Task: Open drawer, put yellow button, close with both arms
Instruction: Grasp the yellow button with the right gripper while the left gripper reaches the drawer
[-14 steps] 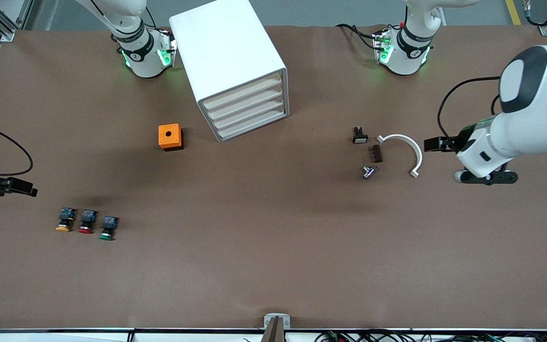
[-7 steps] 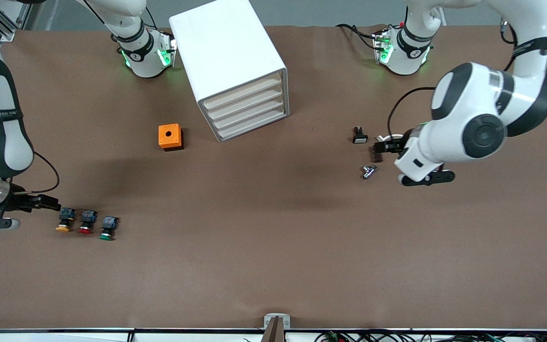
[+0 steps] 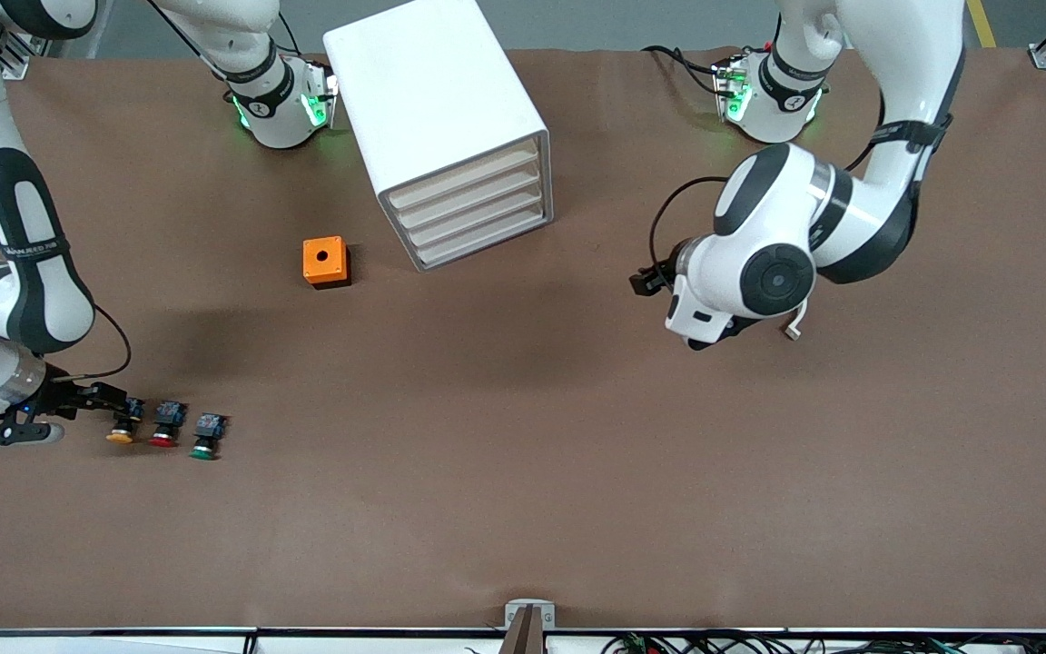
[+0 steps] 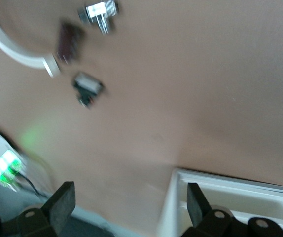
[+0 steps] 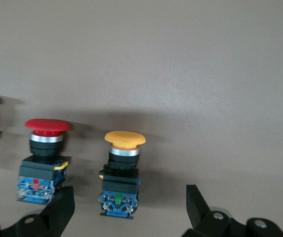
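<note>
Both arms have swung in. Right hand [image 3: 114, 401], wide open & empty, now at yellow button [image 3: 121, 431] on desk [image 3: 523, 472]. Left hand [image 3: 646, 282], open, nears cabinet [image 3: 437, 118]; drawer [image 3: 468, 177] still shut.

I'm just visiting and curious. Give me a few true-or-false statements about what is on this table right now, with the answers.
1. All four drawers of the white cabinet are shut. True.
2. The right gripper holds the yellow button. False: its fingers stand open just beside it.
3. The red button lies between the yellow and the green button. True.
4. The orange cube sits on the cabinet. False: it sits on the table beside it.
</note>
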### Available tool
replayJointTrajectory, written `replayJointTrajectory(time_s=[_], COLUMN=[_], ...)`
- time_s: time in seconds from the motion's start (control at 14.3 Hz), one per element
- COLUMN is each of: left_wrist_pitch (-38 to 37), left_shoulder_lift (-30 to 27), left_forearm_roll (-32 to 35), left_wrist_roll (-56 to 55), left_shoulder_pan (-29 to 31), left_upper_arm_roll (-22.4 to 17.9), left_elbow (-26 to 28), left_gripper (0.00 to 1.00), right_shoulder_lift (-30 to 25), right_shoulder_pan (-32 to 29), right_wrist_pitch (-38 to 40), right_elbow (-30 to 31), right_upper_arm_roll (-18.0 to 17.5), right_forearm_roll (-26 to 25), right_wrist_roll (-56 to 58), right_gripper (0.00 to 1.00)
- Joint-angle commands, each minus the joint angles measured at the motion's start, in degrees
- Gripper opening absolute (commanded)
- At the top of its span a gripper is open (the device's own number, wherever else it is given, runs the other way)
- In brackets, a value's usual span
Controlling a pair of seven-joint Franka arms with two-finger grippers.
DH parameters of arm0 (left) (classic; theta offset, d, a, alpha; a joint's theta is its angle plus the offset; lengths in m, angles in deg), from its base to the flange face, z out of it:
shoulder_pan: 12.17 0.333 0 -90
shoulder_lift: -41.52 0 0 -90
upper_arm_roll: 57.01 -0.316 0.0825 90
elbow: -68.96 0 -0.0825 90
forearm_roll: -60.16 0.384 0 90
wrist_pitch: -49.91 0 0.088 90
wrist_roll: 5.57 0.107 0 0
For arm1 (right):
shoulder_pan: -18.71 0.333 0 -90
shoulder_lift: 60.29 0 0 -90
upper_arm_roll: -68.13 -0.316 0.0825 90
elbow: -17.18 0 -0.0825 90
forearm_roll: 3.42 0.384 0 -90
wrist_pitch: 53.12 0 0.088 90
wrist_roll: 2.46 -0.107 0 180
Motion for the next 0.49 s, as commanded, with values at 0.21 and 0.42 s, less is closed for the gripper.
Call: replayJointTrajectory(time_s=[0.21, 0.42], left_wrist_pitch=[-1.18, -1.53], left_shoulder_lift=[8.88, 14.16], left_forearm_roll=[-15.8, -20.45], left_wrist_roll=[-23.88, -37.5], left_shoulder_pan=[0.95, 2.7], left_upper_arm_roll=[2.2, 5.54], left_elbow=[-5.63, -8.53], left_gripper=[1.0, 1.0], right_shoulder_lift=[0.51, 0.68], right_shoulder_pan=[-1.0, -1.0], right_wrist_pitch=[-6.85, -6.15], right_elbow=[4.82, 4.91], right_upper_arm_roll=[-1.05, -1.05], right_forearm_roll=[0.56, 0.56], right_wrist_roll=[-1.68, -1.95], right_gripper=[1.0, 0.58])
